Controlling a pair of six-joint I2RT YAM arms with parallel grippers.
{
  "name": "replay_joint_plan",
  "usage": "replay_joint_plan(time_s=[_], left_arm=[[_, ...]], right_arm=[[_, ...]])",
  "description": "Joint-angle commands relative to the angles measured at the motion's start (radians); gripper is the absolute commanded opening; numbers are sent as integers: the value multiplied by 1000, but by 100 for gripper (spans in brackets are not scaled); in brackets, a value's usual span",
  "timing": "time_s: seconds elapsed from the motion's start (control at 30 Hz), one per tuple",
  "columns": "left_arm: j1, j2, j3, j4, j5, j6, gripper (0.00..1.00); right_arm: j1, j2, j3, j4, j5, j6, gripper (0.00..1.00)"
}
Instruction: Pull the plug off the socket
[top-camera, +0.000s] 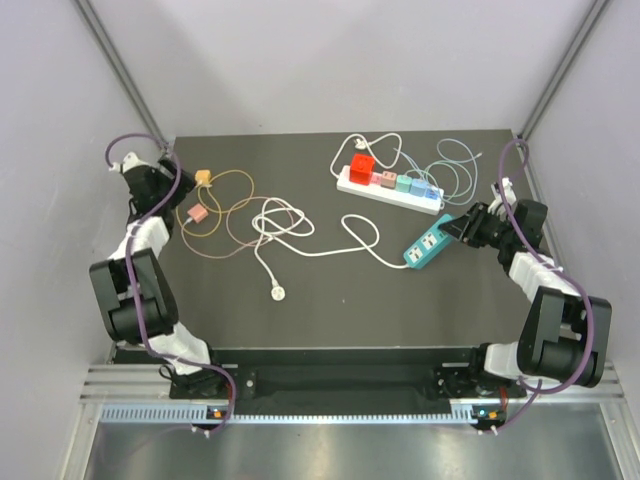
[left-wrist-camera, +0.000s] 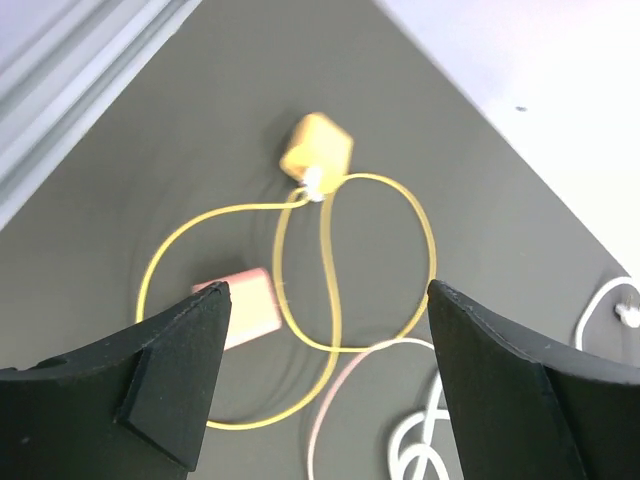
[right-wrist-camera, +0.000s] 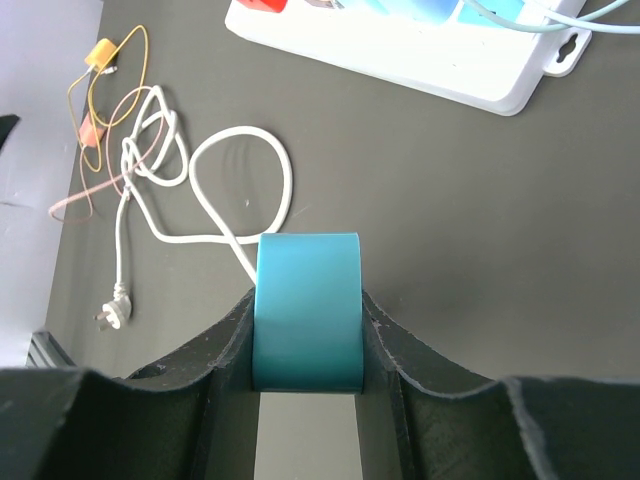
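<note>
Right gripper (right-wrist-camera: 307, 302) fingers clenched on one end of a teal power strip (right-wrist-camera: 305, 290) at the right of the black table (top-camera: 380, 310). Left gripper (left-wrist-camera: 325, 292) hangs released, jaws wide, above a small yellow plug (left-wrist-camera: 315, 147) and a pink plug (left-wrist-camera: 245, 305), both lying loose, well apart from the strip. Risk: their looped thin cords (left-wrist-camera: 430, 250) could snag a finger and drag them
</note>
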Motion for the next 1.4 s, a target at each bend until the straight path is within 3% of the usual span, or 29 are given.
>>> replay_joint_plan(time_s=[0.0, 0.23, 0.4, 0.67, 1.0, 1.1, 1.17, 1.23, 1.27, 1.37], left_arm=[[-78, -99, -1, -56, -40, 116, 84], [-230, -157, -7, -197, 54, 224, 84], [-405, -121, 88, -411, 113, 392, 84], [-606, -1, 213, -683, -105, 605, 84], [-784, 178, 293, -806, -330, 665, 79], [-803, 211, 315, -837, -375, 670, 68], [-807, 232, 332, -852, -399, 664, 41], [-809, 241, 347, -866, -415, 658, 21], [-809, 240, 349, -866, -419, 652, 1], [-809, 214, 345, -846, -430, 641, 0]], right_arm=[[-13, -10, 31, 70, -7, -19, 0], [-15, -17, 29, 74, -10, -13, 0], [-15, -22, 29, 74, -14, -12, 0], [-16, -33, 26, 79, -16, -4, 0], [-21, -33, 23, 80, -13, -4, 0], [-21, -30, 25, 80, -14, -4, 0], [-22, -25, 25, 80, -14, -3, 0], [-21, -25, 25, 80, -14, -3, 0], [-22, -25, 23, 80, -14, -3, 0], [-22, -26, 23, 80, -14, -3, 0]])
